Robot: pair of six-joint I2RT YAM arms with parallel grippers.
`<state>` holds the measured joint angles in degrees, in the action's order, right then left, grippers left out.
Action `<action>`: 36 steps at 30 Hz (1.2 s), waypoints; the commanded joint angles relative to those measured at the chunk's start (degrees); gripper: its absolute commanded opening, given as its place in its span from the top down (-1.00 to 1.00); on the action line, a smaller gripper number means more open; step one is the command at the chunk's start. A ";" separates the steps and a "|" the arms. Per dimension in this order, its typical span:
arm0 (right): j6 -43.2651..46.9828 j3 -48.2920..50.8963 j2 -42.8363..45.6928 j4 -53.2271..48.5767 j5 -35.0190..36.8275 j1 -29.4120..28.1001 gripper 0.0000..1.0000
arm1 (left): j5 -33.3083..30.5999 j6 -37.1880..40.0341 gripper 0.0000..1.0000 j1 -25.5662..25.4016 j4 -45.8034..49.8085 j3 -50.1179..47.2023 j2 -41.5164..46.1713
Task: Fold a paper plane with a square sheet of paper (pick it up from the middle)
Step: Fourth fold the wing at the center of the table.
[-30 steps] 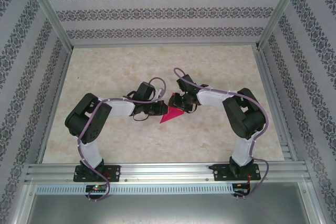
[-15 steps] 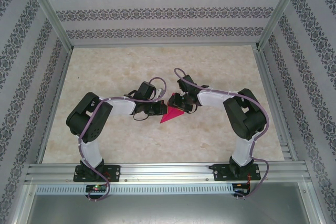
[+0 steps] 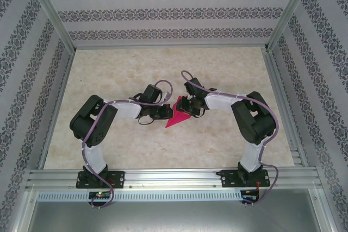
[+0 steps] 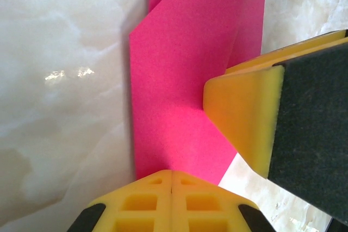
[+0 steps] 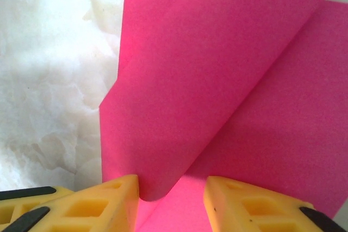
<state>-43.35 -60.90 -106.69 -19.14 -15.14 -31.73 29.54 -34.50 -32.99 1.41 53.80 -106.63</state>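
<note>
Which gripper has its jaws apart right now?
The right gripper: its fingers stand apart, the curled flap of the pink paper between them. The left gripper has its fingers shut together at the paper's edge.

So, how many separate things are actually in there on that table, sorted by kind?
Robot arms: 2 (left arm, right arm)
Pink paper sheet, partly folded: 1
Total: 3
</note>
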 commanded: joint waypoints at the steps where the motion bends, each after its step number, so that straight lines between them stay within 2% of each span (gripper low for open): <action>1: 0.38 1.58 -4.56 -8.89 4.46 0.52 0.24 | -0.96 1.57 0.89 0.56 1.56 1.26 -1.59; 11: 0.56 0.10 -6.90 -11.31 5.64 0.28 0.30 | -1.08 1.50 0.88 0.52 2.54 1.87 0.31; 20: -1.19 0.14 -7.69 -11.41 6.30 0.17 0.34 | -1.14 -1.96 0.82 0.56 -2.01 1.43 2.76; 27: -2.48 0.50 -7.82 -11.09 6.36 0.17 0.34 | 1.14 -3.44 0.76 0.23 -4.18 1.44 0.71; 36: -3.14 0.87 -7.89 -11.36 6.70 0.18 0.39 | -1.21 -2.00 0.80 0.21 -1.31 2.77 -2.19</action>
<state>-45.52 -63.96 -108.66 -23.81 -14.00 -31.75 29.34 -36.77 -33.01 -0.32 55.07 -107.33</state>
